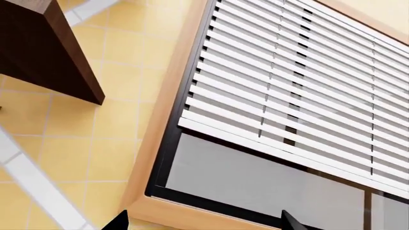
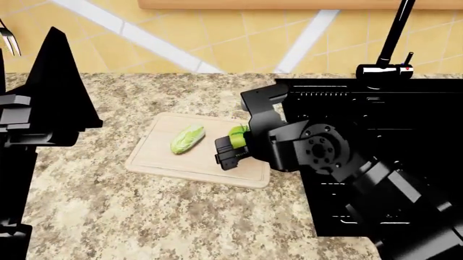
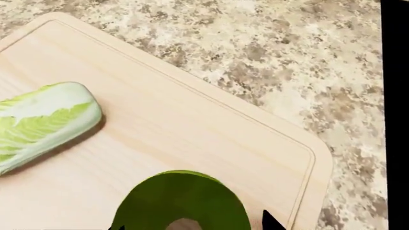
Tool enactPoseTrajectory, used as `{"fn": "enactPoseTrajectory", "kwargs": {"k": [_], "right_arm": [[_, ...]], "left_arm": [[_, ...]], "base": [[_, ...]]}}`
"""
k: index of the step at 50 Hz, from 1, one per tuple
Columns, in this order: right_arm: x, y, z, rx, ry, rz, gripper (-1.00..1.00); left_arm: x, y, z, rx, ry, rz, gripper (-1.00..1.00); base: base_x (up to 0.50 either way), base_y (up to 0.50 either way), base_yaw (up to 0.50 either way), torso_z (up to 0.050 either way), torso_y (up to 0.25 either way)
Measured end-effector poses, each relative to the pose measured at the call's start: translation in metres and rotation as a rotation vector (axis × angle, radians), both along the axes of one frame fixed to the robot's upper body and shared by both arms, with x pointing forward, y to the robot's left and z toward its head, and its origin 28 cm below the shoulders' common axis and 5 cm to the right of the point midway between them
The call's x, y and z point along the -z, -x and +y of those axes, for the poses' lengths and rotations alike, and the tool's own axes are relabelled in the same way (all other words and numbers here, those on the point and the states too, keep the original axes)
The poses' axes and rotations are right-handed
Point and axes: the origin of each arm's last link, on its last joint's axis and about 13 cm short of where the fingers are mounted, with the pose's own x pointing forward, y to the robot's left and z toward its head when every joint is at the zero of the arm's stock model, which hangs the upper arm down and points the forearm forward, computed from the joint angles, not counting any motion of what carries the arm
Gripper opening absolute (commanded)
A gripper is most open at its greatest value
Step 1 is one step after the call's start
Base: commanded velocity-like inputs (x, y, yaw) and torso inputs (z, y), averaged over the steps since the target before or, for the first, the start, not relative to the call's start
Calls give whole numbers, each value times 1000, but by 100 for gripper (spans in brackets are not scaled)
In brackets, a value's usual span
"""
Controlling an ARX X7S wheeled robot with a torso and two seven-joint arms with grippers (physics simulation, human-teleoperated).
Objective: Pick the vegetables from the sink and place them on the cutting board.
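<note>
The tomato [image 3: 182, 201] sits between the right gripper's [image 2: 233, 145] fingers, held over the near-sink end of the cutting board [image 2: 155, 154]; the jaws are closed about it, and I cannot tell whether it rests on the wood or hangs just above it. The cabbage [image 2: 187, 138] already lies on the board, near the middle, apart from the tomato.

The main risk, as I judge it, is the tomato's shape: round, smooth and glossy, it could roll once let go. The board's shallow groove is no real stop, and this end has a rounded corner close to the tomato, with the sink [image 2: 434, 108] just beyond the counter strip. A release from any height, or fingers dragging as they part, could send it off the board or back into the basin. It could also roll into the cabbage, which is long, flat-lying and ribbed with pale leaves, so less likely to shift.

The board is pale smooth wood; the counter [image 2: 145, 216] is speckled stone; the sink is shiny black with thin white ridges and a tall black tap [image 2: 394, 38].

The left gripper [image 1: 204, 223] points up at a window with white blinds [image 1: 300, 81]; only two dark fingertips show, set well apart and holding nothing
</note>
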Motion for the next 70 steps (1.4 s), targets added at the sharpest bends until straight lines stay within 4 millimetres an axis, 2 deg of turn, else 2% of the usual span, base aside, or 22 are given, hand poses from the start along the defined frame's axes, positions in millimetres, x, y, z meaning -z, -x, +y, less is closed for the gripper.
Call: {"fn": "enactPoseTrajectory", "kwargs": {"k": [12,24,31,38,43,55,63,70], "right_arm": [[-7,5,-1,-10,3,-21,100],[-32,18,-4,-23,-20,-93,100],[-53,31,-8,-19,-31,-193,100],[-74,56,-16,-6,-45,-353,100],[-78,81,-24,3,-64,-508,100],[-55,144,-48,81,-141,-858,100],[-47,171,-59,132,-144,-1037,100],[-46,189,-63,132,-162,-1127,100]], "left_arm": [[0,1,0,3,1,0,100],[-1,3,-1,9,2,-3,100],[-1,3,-1,11,1,-4,100],[0,2,-2,12,-5,-1,100],[1,2,-3,12,-10,2,100],[-2,8,-6,8,-20,-15,100],[-3,14,-8,5,-17,-36,100],[-5,20,-8,-19,4,-81,100]], "base": [[0,0,0,0,0],[0,0,0,0,0],[0,0,0,0,0],[0,0,0,0,0],[0,0,0,0,0],[0,0,0,0,0],[0,0,0,0,0],[0,0,0,0,0]]}}
